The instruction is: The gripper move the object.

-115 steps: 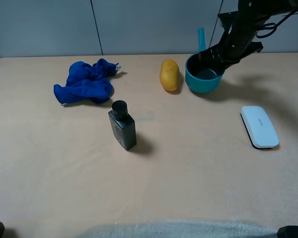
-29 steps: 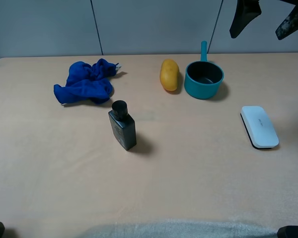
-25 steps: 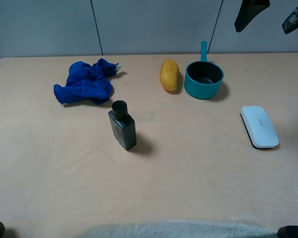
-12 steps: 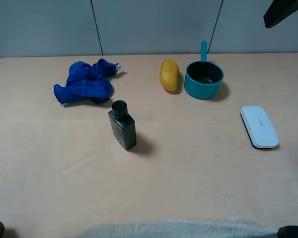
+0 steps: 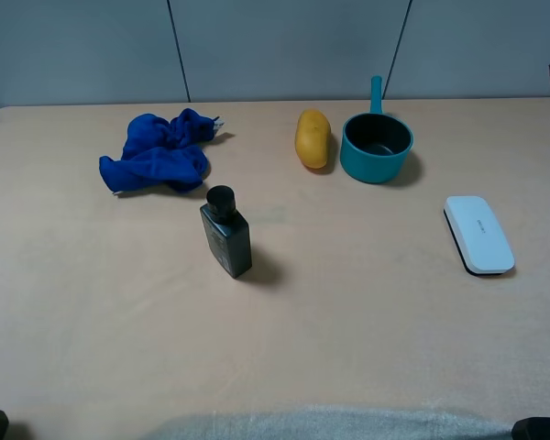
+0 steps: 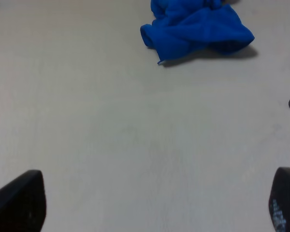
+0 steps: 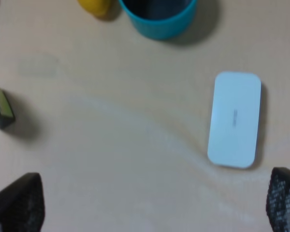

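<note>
My right pincer (image 7: 145, 203) hung spread wide and empty above the counter (image 5: 348, 321). The teal saucepan (image 5: 377, 145) sat near the counter's far edge, just beside the yellow potato (image 5: 313, 138). My left pincer (image 6: 150, 203) gaped open too.

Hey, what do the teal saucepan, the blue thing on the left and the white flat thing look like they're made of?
Teal saucepan: probably enamelled or painted metal, perhaps plastic; smooth even teal outside, dark inside.
Blue cloth: soft fabric, matte; it lies crumpled in folds.
White flat case: likely hard plastic; smooth rounded top with a dark lower edge.
</note>
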